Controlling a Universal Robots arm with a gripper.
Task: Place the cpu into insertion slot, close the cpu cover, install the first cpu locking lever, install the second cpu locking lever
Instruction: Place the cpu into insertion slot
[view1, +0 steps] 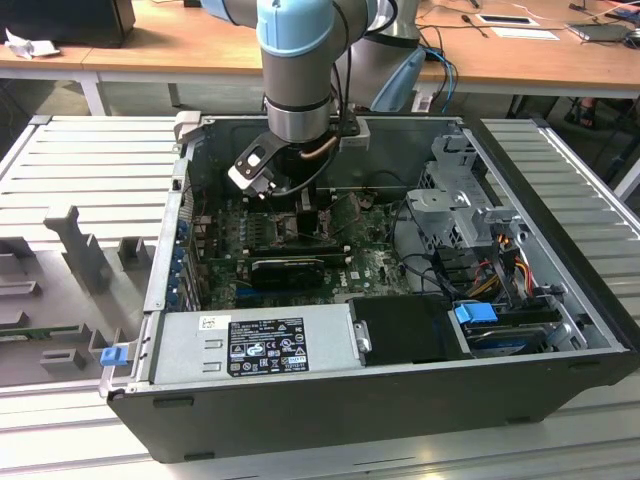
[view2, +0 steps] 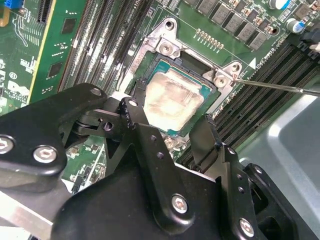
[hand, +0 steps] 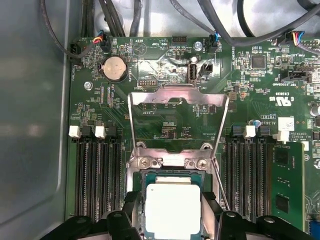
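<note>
The cpu (hand: 172, 207), a pale square chip, lies flat in the insertion slot (hand: 172, 172) on the green board; it also shows in the second wrist view (view2: 172, 102). My gripper (view2: 170, 125) straddles it, with a black finger (view2: 134, 117) beside one edge and the other finger (view2: 206, 134) beside the opposite edge. The cpu cover (hand: 177, 89), a thin metal frame, stands swung open away from the socket on its hinge. A thin locking lever (view2: 275, 86) sticks out beside the socket. In the exterior view the gripper (view1: 303, 215) reaches down inside the computer case.
Long black memory slots (hand: 95, 175) flank the socket on both sides. A green card (hand: 287, 190) stands beside one bank. Cables (hand: 120, 17) run along the case wall. The power supply (view1: 255, 345) and drive cage (view1: 465, 200) line the case's other sides.
</note>
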